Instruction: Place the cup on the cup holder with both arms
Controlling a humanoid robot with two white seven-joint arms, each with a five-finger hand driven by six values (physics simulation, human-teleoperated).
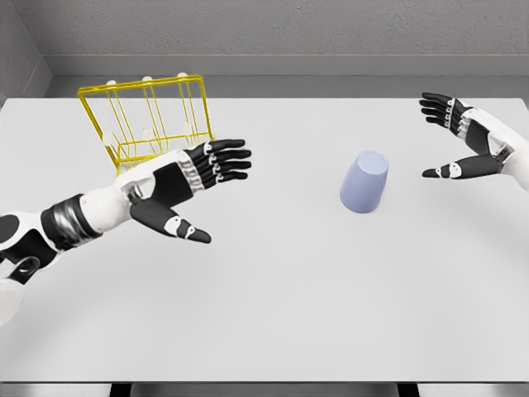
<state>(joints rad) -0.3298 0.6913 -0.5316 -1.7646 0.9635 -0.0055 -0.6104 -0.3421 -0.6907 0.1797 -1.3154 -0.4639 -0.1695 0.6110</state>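
Currently the cup [364,182] stands upside down on the bench [273,314], between both robot hands, untouched. Left robot hand [194,186] and right robot hand [455,141] are spread, holding nothing; the cup holder [149,120] stands far-left.

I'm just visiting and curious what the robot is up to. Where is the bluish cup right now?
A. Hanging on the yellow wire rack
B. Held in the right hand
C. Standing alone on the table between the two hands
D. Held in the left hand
C: the cup sits on the white table, apart from the open left hand, the open right hand and the yellow rack.
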